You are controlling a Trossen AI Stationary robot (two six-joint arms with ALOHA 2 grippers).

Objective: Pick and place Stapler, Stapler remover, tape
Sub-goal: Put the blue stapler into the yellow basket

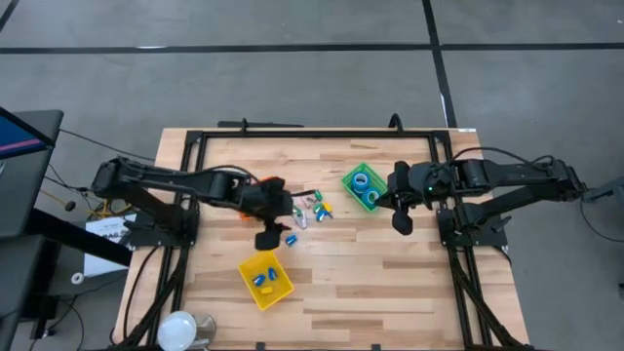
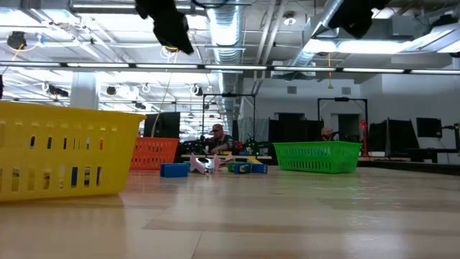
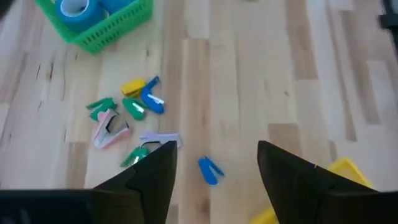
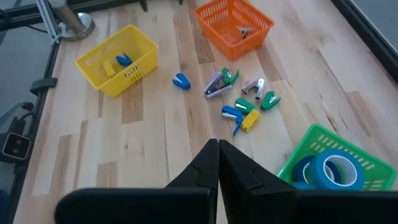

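Observation:
Blue tape rolls (image 4: 326, 169) lie in the green bin (image 1: 364, 185). A loose heap of small staplers and stapler removers (image 3: 124, 118) in green, pink, yellow and blue lies on the table's middle (image 1: 314, 207). One blue piece (image 3: 209, 169) lies apart, nearer the yellow bin (image 1: 265, 280). My left gripper (image 3: 214, 180) hangs open above that blue piece, clear of it, with nothing between its fingers. My right gripper (image 4: 217, 163) is shut and empty, raised beside the green bin (image 4: 329, 155).
The yellow bin (image 4: 118, 59) holds blue pieces. The orange bin (image 4: 233, 22), with a piece inside, sits at the table's left under my left arm. A black frame (image 1: 312, 134) runs round the table. A round white object (image 1: 180, 330) stands at the near left corner.

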